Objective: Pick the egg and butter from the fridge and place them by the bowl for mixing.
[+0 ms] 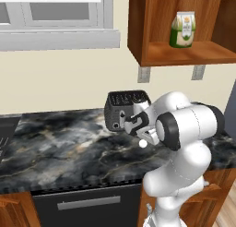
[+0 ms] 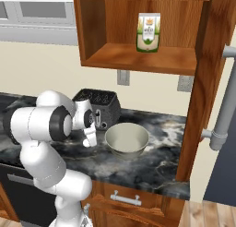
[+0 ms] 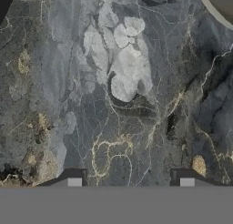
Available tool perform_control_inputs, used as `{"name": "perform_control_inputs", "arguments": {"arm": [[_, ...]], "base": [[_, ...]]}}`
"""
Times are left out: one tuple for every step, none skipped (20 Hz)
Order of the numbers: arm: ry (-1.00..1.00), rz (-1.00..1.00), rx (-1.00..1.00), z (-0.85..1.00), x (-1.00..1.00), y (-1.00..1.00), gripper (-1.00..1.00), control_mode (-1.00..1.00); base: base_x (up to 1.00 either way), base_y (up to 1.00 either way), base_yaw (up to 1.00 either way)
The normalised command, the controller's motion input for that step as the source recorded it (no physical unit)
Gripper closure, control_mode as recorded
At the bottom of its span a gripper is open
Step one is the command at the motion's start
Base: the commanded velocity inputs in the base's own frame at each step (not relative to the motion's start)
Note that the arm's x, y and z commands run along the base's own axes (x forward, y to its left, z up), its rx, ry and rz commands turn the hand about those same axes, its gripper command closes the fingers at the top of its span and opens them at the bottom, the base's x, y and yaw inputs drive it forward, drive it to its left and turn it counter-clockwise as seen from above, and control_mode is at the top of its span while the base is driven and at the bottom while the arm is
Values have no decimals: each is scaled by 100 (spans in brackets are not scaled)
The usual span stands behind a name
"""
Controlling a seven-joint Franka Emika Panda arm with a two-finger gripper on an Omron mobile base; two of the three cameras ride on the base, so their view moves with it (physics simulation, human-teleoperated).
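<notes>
Dark marble, veined grey and gold, covers the bench [image 1: 60, 143] that runs under a window [image 1: 55, 14] at the left and an open wooden cabinet [image 2: 138, 55] at the right. The white arm [image 2: 41, 129] bends over the middle of this bench with its pincer [image 3: 130, 180] pointing down at the stone; in the hand view the two dark finger tips [image 3: 74, 177] stand well apart with bare marble between them and nothing gripped — the pincer is open. In the left base view a small white rounded thing shows just below the hand at the bench surface; it may be the egg [image 1: 143, 143], though whether it lies on the stone or touches the pincer I cannot tell. The bowl [image 2: 126, 139], pale beige-grey and round, sits on the bench just right of the hand in the right base view, and its rim curves into the top right corner of the hand view. Behind the hand and close behind the bowl, slightly to its left, stands a dark toaster [image 2: 99, 106] with slots on top, near the wall. A green-and-cream carton [image 2: 148, 33] stands upright on the cabinet shelf above. At the right edge of the right base view a light-grey pipe-like handle [image 2: 223, 106] runs down beside the tall wooden panel; what it belongs to is cut off. The butter cannot be made out anywhere on the bench.
</notes>
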Motion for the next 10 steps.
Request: {"name": "perform_control_inputs", "arguments": {"arm": [[0,-9,0,-5,0,-3,-100,-100],[0,-8,0,-3,0,-3,-100,-100],[0,-9,0,-2,0,-3,-100,-100],[0,-9,0,0,0,0,-100,-100],[0,-8,0,3,0,0,-100,-100],[0,-7,0,16,-2,0,-100,-100],[0,-5,0,24,-9,0,-100,-100],[0,-3,0,31,-11,0,-100,-100],[-2,-1,0,38,-15,0,-100,-100],[-4,0,0,41,-18,0,-100,-100]], "base": [[0,0,0],[0,0,0],[0,0,0],[0,0,0],[0,0,0],[0,0,0],[0,0,0],[0,0,0],[0,0,0],[0,0,0]]}}
